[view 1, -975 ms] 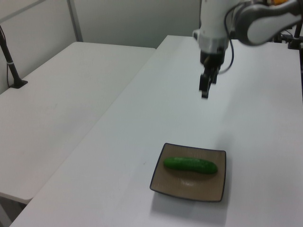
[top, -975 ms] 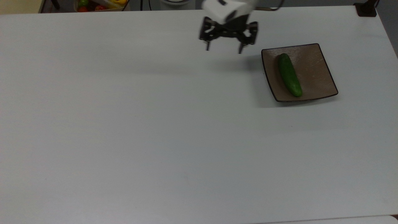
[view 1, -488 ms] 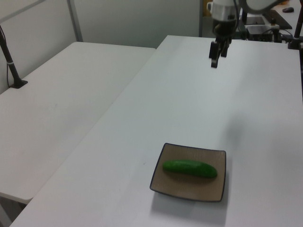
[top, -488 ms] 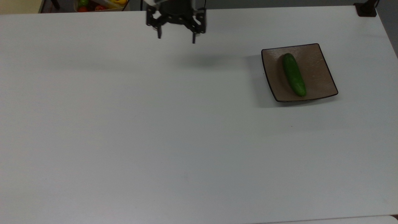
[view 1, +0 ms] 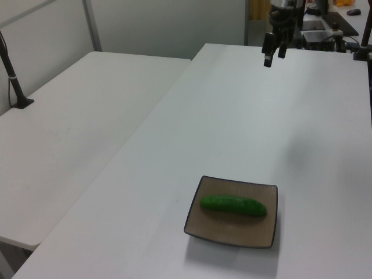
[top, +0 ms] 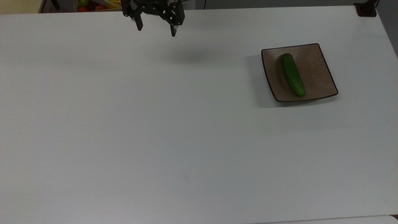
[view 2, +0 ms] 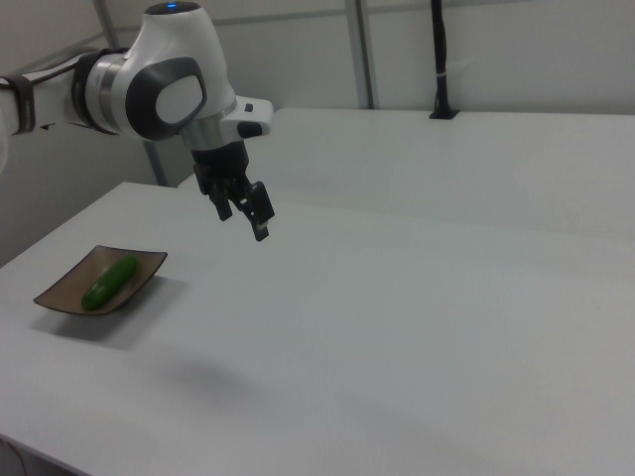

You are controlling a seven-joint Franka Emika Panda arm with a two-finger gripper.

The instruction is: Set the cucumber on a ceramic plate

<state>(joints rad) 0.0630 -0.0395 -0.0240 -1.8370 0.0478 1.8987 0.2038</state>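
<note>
my gripper (top: pixel 156 30) hung above the table (top: pixel 155 124), fingers spread, holding nothing | cucumber (top: pixel 292 79) lay on the brown plate (top: pixel 320 71), top view's right | gripper well apart from plate

The cucumber (top: pixel 292 78) lies on the plate (top: pixel 320 68), running roughly front to back in the top view and a little toward the top view's left of the plate's middle. The plate sits on the table (top: pixel 155 130), near the top view's right edge. The gripper (top: pixel 156 29) hangs with its fingers apart above the table's far edge, well apart from the plate, to the top view's left of it. Behind that edge stands what may be a container of produce (top: pixel 99 4).

In the left view a second table (view 1: pixel 75 128) adjoins on the left view's left.
</note>
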